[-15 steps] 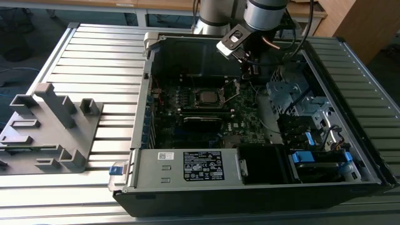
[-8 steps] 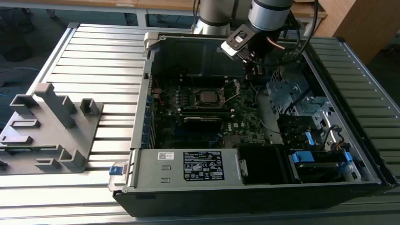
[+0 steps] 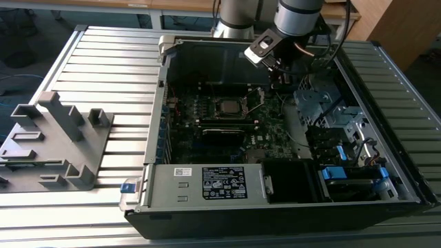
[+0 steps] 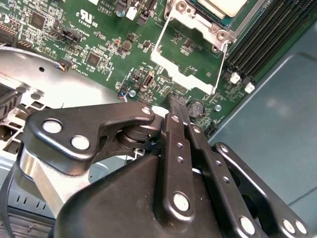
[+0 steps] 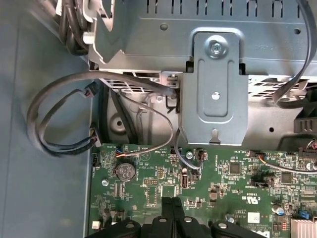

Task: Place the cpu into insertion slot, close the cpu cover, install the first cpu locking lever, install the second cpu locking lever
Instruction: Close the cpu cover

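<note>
The first step looked done. The cpu (image 3: 228, 107), a small flat square with a dull grey metal top, sat in the insertion slot (image 3: 230, 116) near the middle of the green motherboard (image 5: 223, 168). The remaining steps seemed undone. In the second wrist view the cpu cover (image 4: 181, 69), a thin silvery frame with a square window, was swung open off the slot, with the board's green showing through it. A thin wire locking lever (image 4: 221, 64) stood free beside it (not latched, as far as I could judge). The pincer (image 4: 177, 101), made of matte black links with bright rivets, was clenched on nothing. Its tips were pressed together just above the board, near the open cover. In the exterior view it hung at about two o'clock from the slot. The open steel computer case (image 3: 155, 155) lay on a ribbed aluminium surface (image 3: 103, 62), with a grey moulded fixture (image 3: 55, 144) at nine o'clock of the case.
</note>
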Controlling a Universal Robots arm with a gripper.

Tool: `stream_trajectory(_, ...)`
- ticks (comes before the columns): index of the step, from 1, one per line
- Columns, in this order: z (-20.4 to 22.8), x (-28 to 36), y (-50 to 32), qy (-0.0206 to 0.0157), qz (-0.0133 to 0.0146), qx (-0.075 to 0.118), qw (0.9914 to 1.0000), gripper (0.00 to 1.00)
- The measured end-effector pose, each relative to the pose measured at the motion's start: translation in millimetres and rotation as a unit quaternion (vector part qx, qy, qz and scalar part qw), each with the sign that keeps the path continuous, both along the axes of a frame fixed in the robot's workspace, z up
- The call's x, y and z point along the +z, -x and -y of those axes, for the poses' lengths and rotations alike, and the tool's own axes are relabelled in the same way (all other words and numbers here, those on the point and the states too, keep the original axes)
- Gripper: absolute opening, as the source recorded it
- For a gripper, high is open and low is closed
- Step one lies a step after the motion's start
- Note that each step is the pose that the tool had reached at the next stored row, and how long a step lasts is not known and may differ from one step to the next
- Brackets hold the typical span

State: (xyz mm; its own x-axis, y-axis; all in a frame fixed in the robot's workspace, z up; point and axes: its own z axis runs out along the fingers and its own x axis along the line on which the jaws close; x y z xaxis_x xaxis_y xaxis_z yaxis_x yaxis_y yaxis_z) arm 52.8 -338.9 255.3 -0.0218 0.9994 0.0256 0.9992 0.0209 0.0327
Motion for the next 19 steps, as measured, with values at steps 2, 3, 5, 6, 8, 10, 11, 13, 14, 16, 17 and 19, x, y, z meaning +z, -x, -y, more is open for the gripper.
stream_trajectory(2, 0.0, -2.7, 0.0, 0.0001, 0.0000, 0.000, 1.00000, 0.11)
stream_trajectory(3, 0.0, -4.1, 0.0, 0.0000, 0.0000, 0.000, 1.00000, 0.11)
stream_trajectory(5, 0.0, -6.9, 0.0, 0.0000, 0.0000, -0.001, 1.00000, 0.11)
stream_trajectory(6, 0.0, -8.1, 0.0, 0.0000, 0.0000, -0.001, 1.00000, 0.11)
stream_trajectory(8, 0.0, -10.4, 0.0, 0.0001, 0.0000, -0.001, 1.00000, 0.11)
stream_trajectory(10, 0.0, -12.2, 0.0, 0.0000, 0.0000, -0.001, 1.00000, 0.11)
stream_trajectory(11, 0.0, -12.9, 0.0, 0.0001, 0.0000, -0.001, 1.00000, 0.11)
stream_trajectory(13, 0.0, -13.3, 0.0, 0.0001, 0.0000, -0.001, 1.00000, 0.11)
stream_trajectory(14, 0.0, -13.3, 0.0, 0.0002, 0.0000, -0.001, 1.00000, 0.11)
stream_trajectory(16, 0.0, -13.4, 0.0, 0.0001, 0.0000, -0.001, 1.00000, 0.11)
stream_trajectory(17, 0.0, -13.5, 0.0, 0.0000, 0.0000, -0.001, 1.00000, 0.11)
stream_trajectory(19, 0.0, -13.5, 0.1, 0.0001, 0.0000, -0.001, 1.00000, 0.11)
